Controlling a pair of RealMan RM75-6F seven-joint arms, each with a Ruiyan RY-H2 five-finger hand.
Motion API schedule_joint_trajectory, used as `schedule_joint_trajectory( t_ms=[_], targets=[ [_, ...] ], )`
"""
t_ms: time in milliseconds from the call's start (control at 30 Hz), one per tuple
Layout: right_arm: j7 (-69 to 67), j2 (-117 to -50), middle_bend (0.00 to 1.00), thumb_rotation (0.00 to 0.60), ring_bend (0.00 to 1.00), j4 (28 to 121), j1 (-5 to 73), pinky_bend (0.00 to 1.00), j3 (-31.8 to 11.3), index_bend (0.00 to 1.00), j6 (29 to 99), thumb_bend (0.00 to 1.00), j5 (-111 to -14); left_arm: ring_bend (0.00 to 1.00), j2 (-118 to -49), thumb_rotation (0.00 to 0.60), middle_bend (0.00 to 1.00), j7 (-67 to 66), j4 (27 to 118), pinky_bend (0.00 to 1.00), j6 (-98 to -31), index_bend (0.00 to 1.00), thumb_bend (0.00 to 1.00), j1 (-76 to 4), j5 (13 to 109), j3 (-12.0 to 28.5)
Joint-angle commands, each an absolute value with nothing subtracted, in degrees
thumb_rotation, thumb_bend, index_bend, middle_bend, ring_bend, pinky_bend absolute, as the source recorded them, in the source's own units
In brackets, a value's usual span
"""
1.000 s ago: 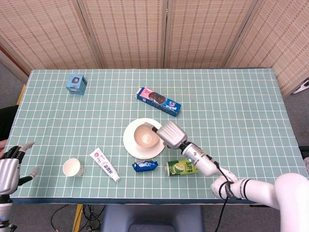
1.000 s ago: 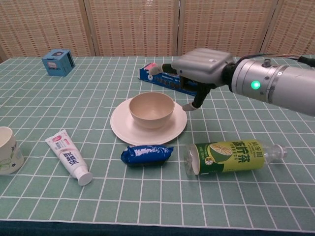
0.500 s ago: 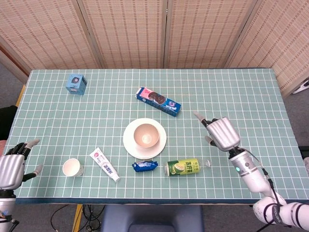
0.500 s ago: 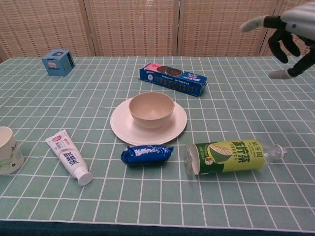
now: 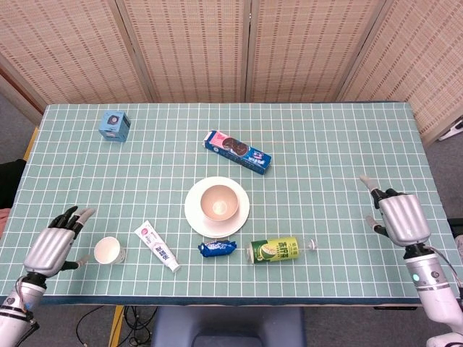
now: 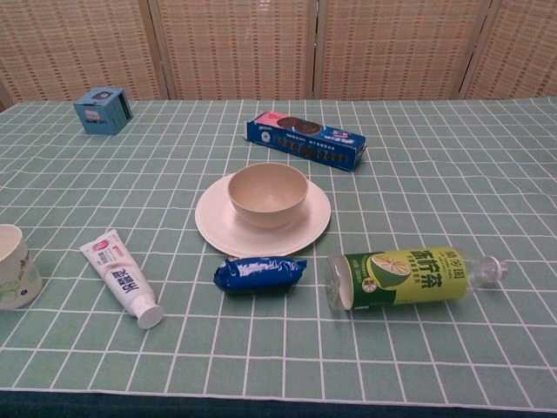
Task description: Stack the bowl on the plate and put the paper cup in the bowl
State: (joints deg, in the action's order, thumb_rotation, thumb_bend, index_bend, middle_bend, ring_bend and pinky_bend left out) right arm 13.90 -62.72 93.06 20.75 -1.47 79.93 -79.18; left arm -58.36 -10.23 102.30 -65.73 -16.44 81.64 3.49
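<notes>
A beige bowl (image 5: 218, 202) (image 6: 268, 192) sits upright on the white plate (image 5: 239, 219) (image 6: 315, 224) at the table's middle. The paper cup (image 5: 108, 250) (image 6: 15, 267) stands upright near the front left edge. In the head view my left hand (image 5: 52, 246) hovers just left of the cup, fingers spread, holding nothing. My right hand (image 5: 399, 219) is far off at the right edge, fingers apart and empty. The chest view shows neither hand.
A toothpaste tube (image 5: 157, 246) (image 6: 121, 277) lies between cup and plate. In front of the plate are a blue snack packet (image 5: 217, 248) (image 6: 259, 273) and a green bottle (image 5: 275, 250) (image 6: 405, 278) on its side. Behind it lie a blue cookie box (image 5: 236, 151) (image 6: 305, 139) and a small blue cube (image 5: 114, 125) (image 6: 103, 110).
My right hand has drawn back from the bowl to the table's right edge, leaving the bowl on the plate. My left hand has moved in toward the paper cup.
</notes>
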Motion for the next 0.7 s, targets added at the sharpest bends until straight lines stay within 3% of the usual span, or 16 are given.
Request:
schedule_joint_trajectory(
  t_ms=[33,367,700],
  targets=[
    [13.1,-62.2,0.54,0.6,0.49,92.8,19.8,0.7,-1.7,0.13,80.6,0.2,-79.5,0.0,-57.7,0.6,0.0,-12.7,103.6,0.14,-61.3,0.03,0.2,-19.7,79.7,3.1],
    [11.4,-61.1,0.54,0.6,0.49,92.8,17.9,0.7,-2.5,0.13,80.9,0.2,-80.4,0.0,-59.6,0.6,0.0,-19.8,104.3,0.13,-55.1,0.0,0.2,-24.2,73.9,2.8],
    [9.9,-61.1,0.54,0.6,0.49,92.0,17.0,0.7,-3.1,0.13,79.8,0.2,-80.9,0.0,-55.7,0.6,0.0,-23.9,111.6,0.12,-56.0,0.0,0.19,-24.6,69.4,1.6]
  ],
)
